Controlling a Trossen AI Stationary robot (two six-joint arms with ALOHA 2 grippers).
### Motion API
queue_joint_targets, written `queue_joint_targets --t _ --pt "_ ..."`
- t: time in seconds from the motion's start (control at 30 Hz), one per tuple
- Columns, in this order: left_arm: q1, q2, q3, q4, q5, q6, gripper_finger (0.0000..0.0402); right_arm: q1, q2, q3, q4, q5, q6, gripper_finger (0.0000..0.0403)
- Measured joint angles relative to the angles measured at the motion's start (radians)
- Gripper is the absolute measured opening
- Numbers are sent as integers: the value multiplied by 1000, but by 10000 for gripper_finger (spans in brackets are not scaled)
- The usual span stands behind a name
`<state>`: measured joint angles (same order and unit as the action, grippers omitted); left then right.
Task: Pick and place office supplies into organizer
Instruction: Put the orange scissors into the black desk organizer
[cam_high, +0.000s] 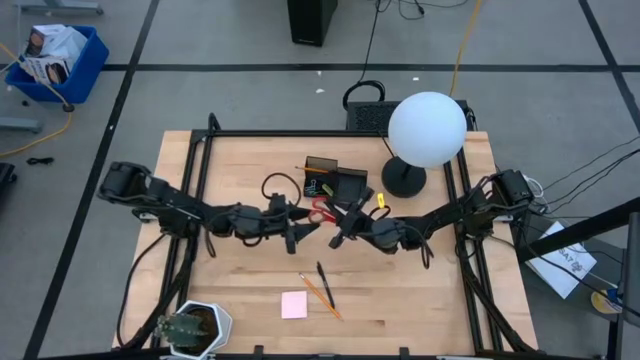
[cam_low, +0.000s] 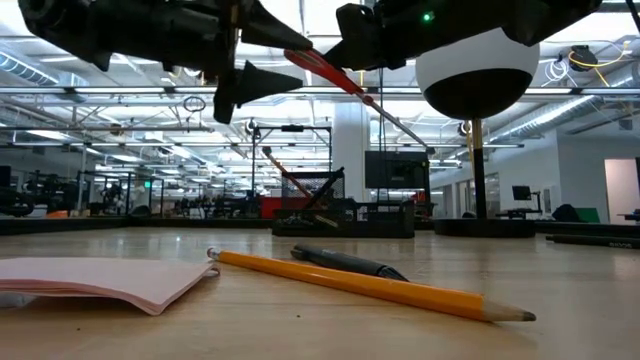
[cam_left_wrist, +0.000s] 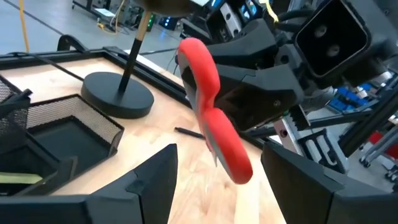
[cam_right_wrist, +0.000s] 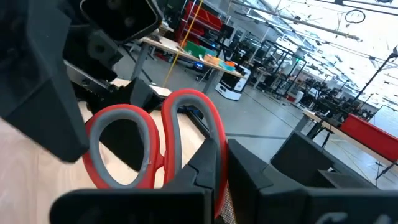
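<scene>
Between my own two right fingers I held the scissors (cam_right_wrist: 155, 149), clamped near the pivot, the red handle loops sticking out ahead of my right gripper (cam_high: 345, 222) and the whole tool lifted clear of the table (cam_high: 400, 290). They felt to me like a stiff, fairly light thing, hard plastic and metal, likely to swivel in a narrow pinch and slick on the blades; the flat shank by the pivot seemed the soundest place to hold. Just beyond the loops waited my left gripper (cam_high: 303, 228), fingers spread wide and empty, the handles (cam_left_wrist: 211, 106) hanging right before them. Past both, toward the back of the table, stood the organizer (cam_high: 338, 184), a black mesh tray beside the lamp base (cam_high: 403, 179). Well apart on the near side lay the yellow pencil (cam_low: 370, 284), the black pen (cam_low: 350, 263) and the pink sticky-note pad (cam_high: 294, 305), all untouched.
</scene>
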<state>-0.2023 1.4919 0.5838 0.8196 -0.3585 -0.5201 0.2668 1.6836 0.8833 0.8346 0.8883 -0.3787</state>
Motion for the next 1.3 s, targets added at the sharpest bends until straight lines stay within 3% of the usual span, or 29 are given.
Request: queue_joint_targets --t 0.37,0.47,0.8,0.97,1.3 --pt "1 3 2 -3 -6 20 229 6 0 0 -11 -6 0 12" --pt "1 3 2 -3 -5 22 192 8 0 0 -17 -51 4 13" --pt "3 3 0 -13 32 47 28 11 -1 0 -17 -50 -5 25" --pt "3 3 0 -31 33 40 32 16 -1 -1 -22 -51 -31 30" --pt "2 1 3 16 48 95 26 107 -55 -1 15 2 -290 39"
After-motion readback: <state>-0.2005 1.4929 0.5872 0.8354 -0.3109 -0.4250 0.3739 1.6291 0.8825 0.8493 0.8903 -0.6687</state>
